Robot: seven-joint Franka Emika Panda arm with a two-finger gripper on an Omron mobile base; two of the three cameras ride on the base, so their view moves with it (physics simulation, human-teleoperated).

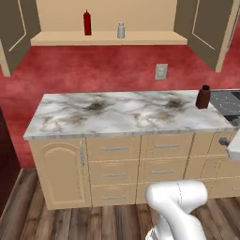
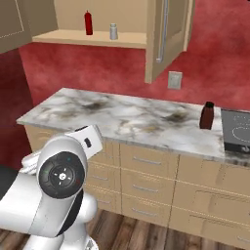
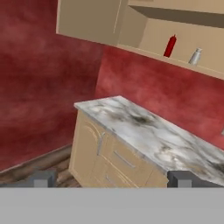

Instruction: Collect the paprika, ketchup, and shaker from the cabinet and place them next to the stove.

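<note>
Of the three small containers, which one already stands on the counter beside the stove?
The paprika, the dark reddish-brown jar with a black cap. The red ketchup and the pale shaker stand on the cabinet shelf.

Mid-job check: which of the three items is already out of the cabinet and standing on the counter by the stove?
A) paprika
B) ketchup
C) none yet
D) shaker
A: the paprika stands on the marble counter beside the stove, while the ketchup and shaker are on the cabinet shelf.
</note>
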